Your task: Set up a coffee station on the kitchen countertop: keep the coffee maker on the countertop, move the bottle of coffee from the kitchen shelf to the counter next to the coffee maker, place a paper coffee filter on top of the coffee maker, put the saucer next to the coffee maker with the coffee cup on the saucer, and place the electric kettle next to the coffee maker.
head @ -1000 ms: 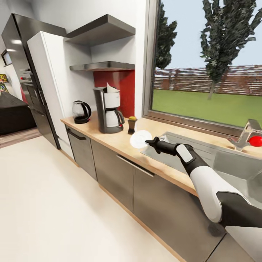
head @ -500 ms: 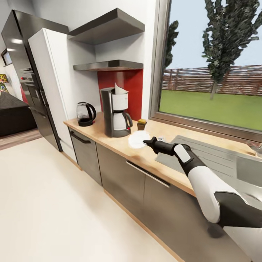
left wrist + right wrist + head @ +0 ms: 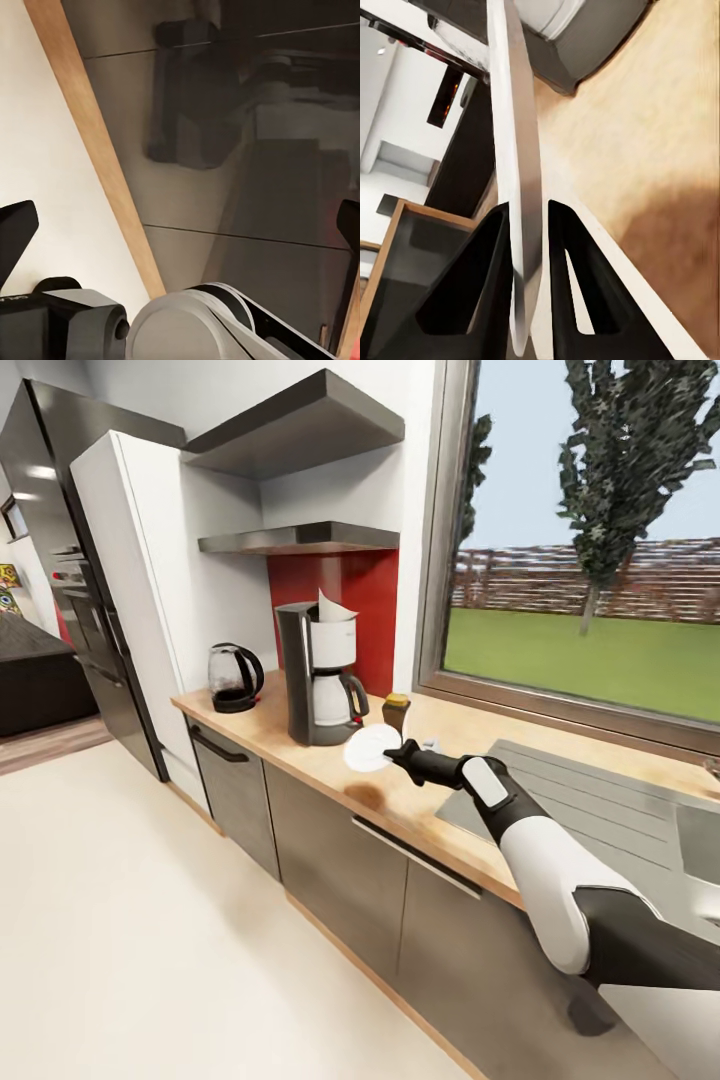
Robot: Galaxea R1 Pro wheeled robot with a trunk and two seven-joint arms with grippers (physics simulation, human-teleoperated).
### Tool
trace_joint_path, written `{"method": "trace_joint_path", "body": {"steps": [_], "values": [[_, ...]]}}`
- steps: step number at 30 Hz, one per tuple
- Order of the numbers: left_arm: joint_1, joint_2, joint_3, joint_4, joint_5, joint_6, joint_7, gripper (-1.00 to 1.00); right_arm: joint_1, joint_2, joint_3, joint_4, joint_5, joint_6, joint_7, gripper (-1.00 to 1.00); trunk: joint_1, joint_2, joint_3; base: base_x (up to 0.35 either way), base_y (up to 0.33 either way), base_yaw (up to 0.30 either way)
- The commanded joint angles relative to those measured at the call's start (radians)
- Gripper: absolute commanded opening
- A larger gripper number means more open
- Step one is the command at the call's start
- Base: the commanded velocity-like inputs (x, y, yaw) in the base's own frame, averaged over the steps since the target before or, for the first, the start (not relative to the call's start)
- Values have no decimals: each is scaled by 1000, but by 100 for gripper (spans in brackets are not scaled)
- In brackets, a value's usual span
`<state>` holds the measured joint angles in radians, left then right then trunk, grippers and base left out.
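Nearest to us, the right gripper (image 3: 398, 752) on its white-and-black arm reaches out over the long light beige wood-look desk (image 3: 330, 765), jaws clenched on the rim of the small flat round white saucer (image 3: 371, 747); in the right wrist view the two black fingers (image 3: 484, 281) pinch the thin white plate edge-on. The saucer hangs above the desk, tilted, just in front of the tall dark grey coffee maker (image 3: 318, 675) with its pale carafe, so it is not set down yet. The left gripper (image 3: 180, 247) shows its black fingertips well apart with nothing between them, jaws released, facing dark cabinet fronts. Just behind the saucer, beside the coffee maker on the window side, stands the small dark brown jar of coffee with the yellow-gold lid (image 3: 396, 713): that step looks done. The coffee maker sits on the desk, and a white pointed paper coffee filter (image 3: 333, 607) rests on top of it, so those look done too. On the coffee maker's far side the rounded clear glass kettle with black base and handle (image 3: 232, 678) stands on the desk, near it, arguably close enough. What's left, by my reading: put the saucer down beside the coffee maker, then bring the coffee cup onto it.
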<state>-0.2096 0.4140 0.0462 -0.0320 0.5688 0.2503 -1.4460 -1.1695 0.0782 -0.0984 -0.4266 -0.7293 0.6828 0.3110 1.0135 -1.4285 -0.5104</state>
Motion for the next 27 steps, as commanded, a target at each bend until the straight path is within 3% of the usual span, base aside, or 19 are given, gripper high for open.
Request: {"method": "trace_joint_path", "body": {"steps": [1, 3, 6, 7, 15, 18, 27], "values": [[0, 0, 4, 0, -4, 11, -4, 100, -1, 2, -9, 0, -16, 3, -23, -100, 0, -1, -1, 15, 4, 0], [0, 0, 4, 0, -4, 11, -4, 100, -1, 3, -10, 0, -35, 0, -50, -100, 0, -1, -1, 24, 3, 0], [0, 0, 4, 0, -4, 11, -4, 100, 0, 3, -10, 0, -120, -7, -119, -100, 0, -1, -1, 162, 56, 0], [0, 0, 4, 0, -4, 11, -4, 100, -1, 3, -10, 2, -129, -8, -128, -100, 0, -1, -1, 121, 49, 0], [0, 0, 4, 0, -4, 11, -4, 100, -1, 5, -11, 32, -147, -9, -164, -100, 0, -1, -1, 39, 66, 0], [0, 0, 4, 0, -4, 11, -4, 100, -1, 5, -11, 74, -190, -9, -166, -100, 0, -1, -1, 30, 69, 0], [0, 0, 4, 0, -4, 11, -4, 100, -1, 5, -11, 84, -205, -9, -166, -100, 0, -1, -1, 103, 9, 0]]}}
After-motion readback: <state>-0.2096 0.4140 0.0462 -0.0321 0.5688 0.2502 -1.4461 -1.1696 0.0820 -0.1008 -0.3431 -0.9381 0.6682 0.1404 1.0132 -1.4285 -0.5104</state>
